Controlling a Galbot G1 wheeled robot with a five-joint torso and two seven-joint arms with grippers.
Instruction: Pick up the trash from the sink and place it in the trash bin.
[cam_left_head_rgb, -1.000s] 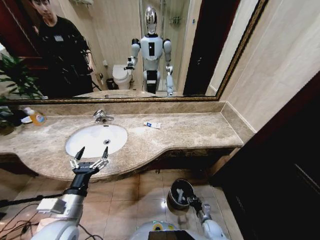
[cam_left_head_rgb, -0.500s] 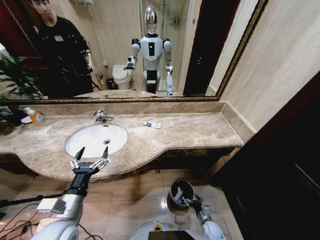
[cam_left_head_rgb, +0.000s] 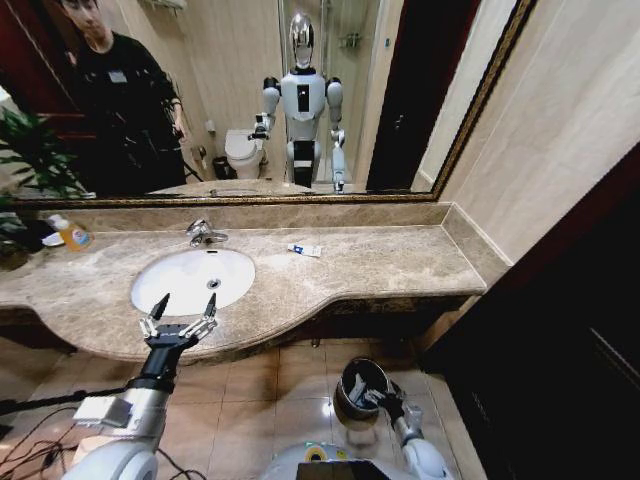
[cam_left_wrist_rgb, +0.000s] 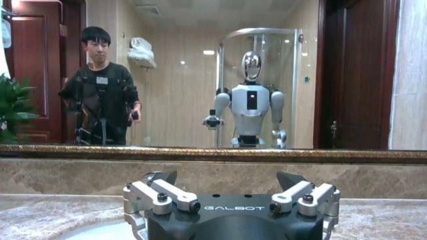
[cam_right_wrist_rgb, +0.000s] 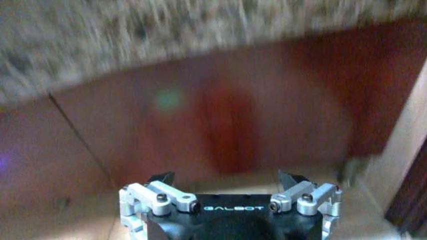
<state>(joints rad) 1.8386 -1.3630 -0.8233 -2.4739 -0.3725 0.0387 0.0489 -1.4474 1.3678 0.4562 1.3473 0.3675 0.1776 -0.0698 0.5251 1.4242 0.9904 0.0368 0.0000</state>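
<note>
Left end effector (cam_left_head_rgb: 183, 312) open before the sink (cam_left_head_rgb: 191, 279); right end effector (cam_left_head_rgb: 381, 399) open over the trash bin (cam_left_head_rgb: 357, 392).

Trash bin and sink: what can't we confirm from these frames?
- Trash bin contents: head view, white bits inside are too small to identify, and the right hand covers part of the rim.
- Sink near side: head view, the open left hand blocks it; no trash can be made out in the visible bowl.
- Right wrist view: motion-blurred counter edge and cabinet; bin cannot be made out.
- Small tube on the counter: label too small.
</note>
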